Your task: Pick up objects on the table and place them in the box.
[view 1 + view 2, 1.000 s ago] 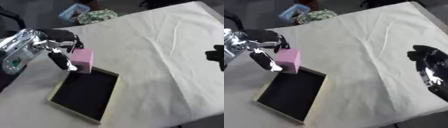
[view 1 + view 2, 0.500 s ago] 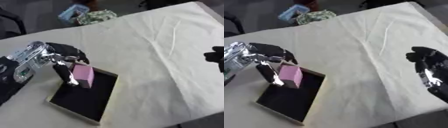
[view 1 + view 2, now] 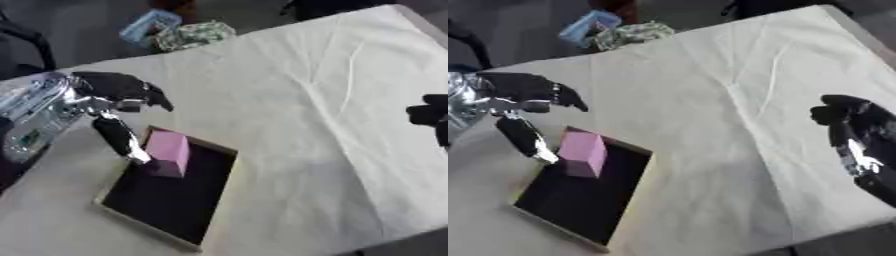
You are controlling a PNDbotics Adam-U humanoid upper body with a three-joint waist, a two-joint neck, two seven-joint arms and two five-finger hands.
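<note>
A pink block stands in the far corner of a shallow box with a dark inside and pale rim, at the table's left. My left hand hovers just above and left of the block, open; its fingers spread away from the block and its thumb hangs down beside it. My right hand rests at the right edge of the table with its fingers loosely curled, holding nothing.
A wrinkled cream cloth covers the table. Beyond the far edge lie a blue thing and a green patterned bundle.
The left hand lowered the pink block into the box and let go of it; its fingers have spread open. The right hand has stayed put.
</note>
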